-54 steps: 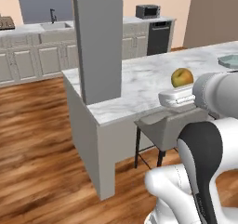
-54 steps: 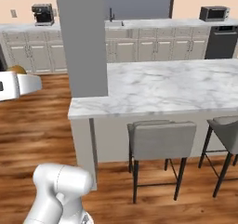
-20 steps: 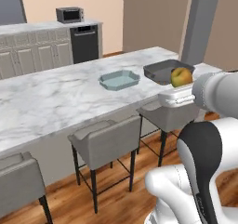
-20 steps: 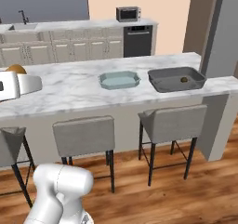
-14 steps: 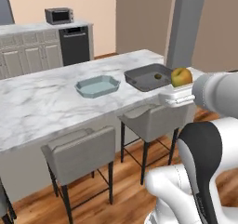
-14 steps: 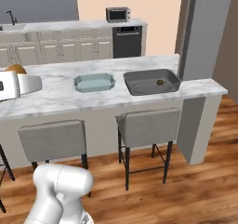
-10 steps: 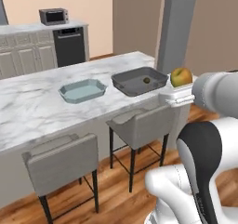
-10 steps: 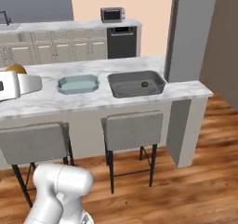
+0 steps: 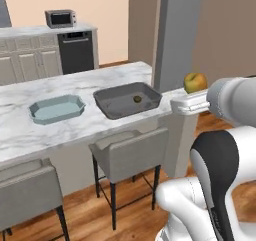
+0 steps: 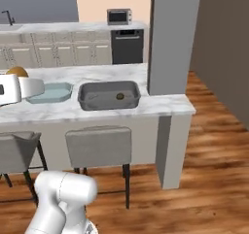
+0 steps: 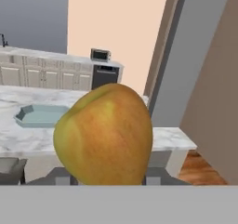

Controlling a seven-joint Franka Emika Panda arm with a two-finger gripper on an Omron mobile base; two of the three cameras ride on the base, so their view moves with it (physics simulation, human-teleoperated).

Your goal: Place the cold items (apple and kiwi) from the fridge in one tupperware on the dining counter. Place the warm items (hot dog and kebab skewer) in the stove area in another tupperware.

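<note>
My gripper [image 9: 194, 92] is shut on a yellow-red apple [image 9: 195, 81], held at counter height off the right end of the dining counter [image 9: 75, 130]. The apple [image 11: 104, 135] looms between the fingertips in the hand view, and the apple [image 10: 17, 72] also sits at the left edge of the right base view. A dark grey tupperware [image 9: 150, 93] on the counter holds a small brown kiwi [image 9: 137, 99]. Left of it stands a pale teal tupperware [image 9: 35, 110] with nothing inside. The hot dog and kebab skewer are out of view.
A tall grey pillar [image 9: 177, 35] rises at the counter's right end, close to the apple. Grey stools [image 9: 127, 155] stand under the counter's near side. A dishwasher [image 9: 76, 52] and microwave [image 9: 60, 18] line the back wall. Open wood floor [image 10: 209, 145] lies to the right.
The base has driven along the counter, so both tupperwares and the pillar have slid leftward in the pictures and come closer. The apple stays in the gripper, unmoved relative to the arm.
</note>
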